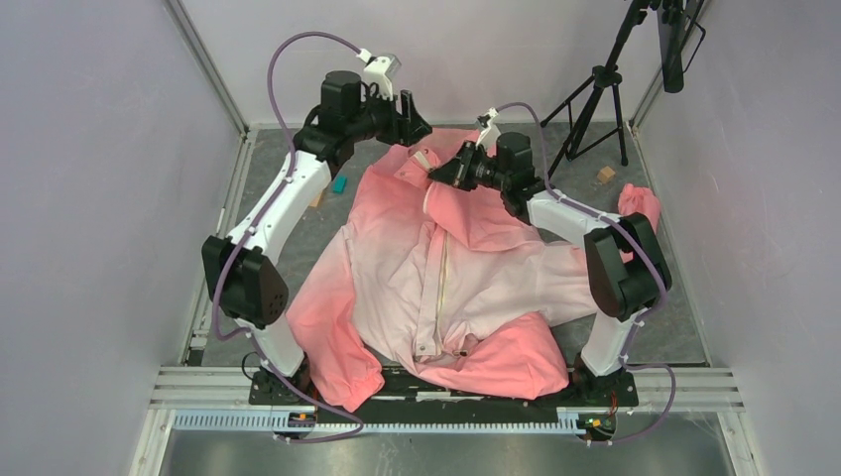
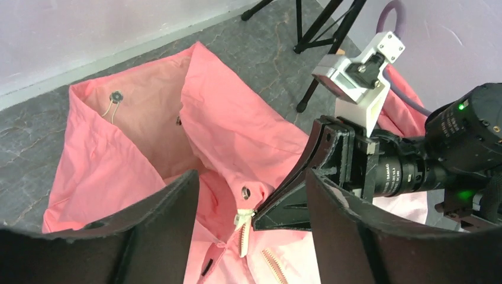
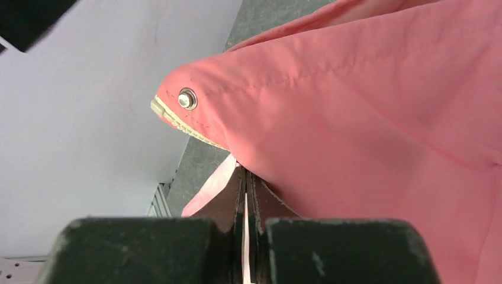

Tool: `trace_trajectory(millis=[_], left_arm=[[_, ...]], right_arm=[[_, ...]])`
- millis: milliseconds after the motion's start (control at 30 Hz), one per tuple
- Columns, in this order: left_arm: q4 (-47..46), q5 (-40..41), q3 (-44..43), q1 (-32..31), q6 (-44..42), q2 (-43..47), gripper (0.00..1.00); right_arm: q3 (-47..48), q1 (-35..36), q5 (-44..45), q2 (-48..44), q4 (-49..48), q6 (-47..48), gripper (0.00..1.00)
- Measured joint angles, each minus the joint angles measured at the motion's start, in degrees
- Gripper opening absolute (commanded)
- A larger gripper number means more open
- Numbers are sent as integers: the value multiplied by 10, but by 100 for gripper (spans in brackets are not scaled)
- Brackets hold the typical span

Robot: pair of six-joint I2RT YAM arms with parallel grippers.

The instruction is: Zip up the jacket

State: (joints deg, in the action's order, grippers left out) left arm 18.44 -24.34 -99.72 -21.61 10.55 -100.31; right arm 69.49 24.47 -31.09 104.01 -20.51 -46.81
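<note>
The salmon-pink jacket (image 1: 466,288) lies spread on the table, its cream zipper strip (image 1: 439,283) running down the front. My right gripper (image 1: 437,172) is shut on the jacket's front edge near the collar, beside a metal snap (image 3: 187,98), and holds that edge lifted. In the right wrist view its fingertips (image 3: 244,177) pinch thin cloth. My left gripper (image 1: 414,127) is open and empty, hovering above the collar. In the left wrist view (image 2: 251,180) its fingers frame the cream zipper top end (image 2: 243,220) and the right gripper's tip (image 2: 278,210). Loose zipper teeth (image 2: 274,266) lie apart lower down.
A black tripod (image 1: 595,89) stands at the back right. A small teal object (image 1: 339,184) lies left of the jacket and a wooden block (image 1: 604,176) lies at the right. Walls close in on both sides.
</note>
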Motion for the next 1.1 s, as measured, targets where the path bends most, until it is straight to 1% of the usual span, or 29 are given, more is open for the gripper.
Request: trace_trajectory(millis=[67, 167, 233, 300, 333, 433, 500, 533, 600, 633, 667, 700, 867, 967, 1100], left_arm=[[-14, 1, 9, 0, 2, 3, 89], [-30, -5, 50, 0, 5, 16, 92], [-33, -14, 76, 0, 5, 21, 93], [-33, -19, 97, 0, 5, 21, 89], [-31, -21, 104, 0, 5, 21, 86], [-28, -31, 110, 0, 5, 21, 71], [-28, -39, 108, 0, 5, 20, 56], [-28, -45, 103, 0, 5, 16, 47], [-28, -51, 89, 0, 3, 3, 20], [-29, -54, 83, 1, 2, -4, 11], [-29, -57, 76, 3, -2, -12, 5], [-29, -60, 70, 4, -6, -20, 2], [-30, -57, 48, 7, -28, -42, 2], [-43, -33, 50, 5, -60, -42, 2], [-84, 9, 56, -2, -106, -44, 2]], right_arm=[[0, -2, -3, 0, -9, -9, 0], [0, -2, -4, 0, -19, -15, 0], [0, -2, -5, 0, -23, -19, 0], [0, -2, -7, 0, -26, -21, 0], [0, -2, -8, 0, -27, -23, 0], [0, -2, -10, 0, -27, -27, 0], [0, -2, -11, 0, -28, -30, 0], [0, -2, -11, 0, -28, -31, 0], [0, -2, -12, 0, -29, -33, 0], [0, -2, -12, 0, -30, -35, 0], [0, -3, -12, 0, -32, -40, 0], [0, -3, -11, 0, -35, -45, 0], [0, -3, 9, 1, -27, -88, 0], [11, -2, 25, 7, 9, -118, 0], [23, -2, 50, 16, 54, -152, 0]])
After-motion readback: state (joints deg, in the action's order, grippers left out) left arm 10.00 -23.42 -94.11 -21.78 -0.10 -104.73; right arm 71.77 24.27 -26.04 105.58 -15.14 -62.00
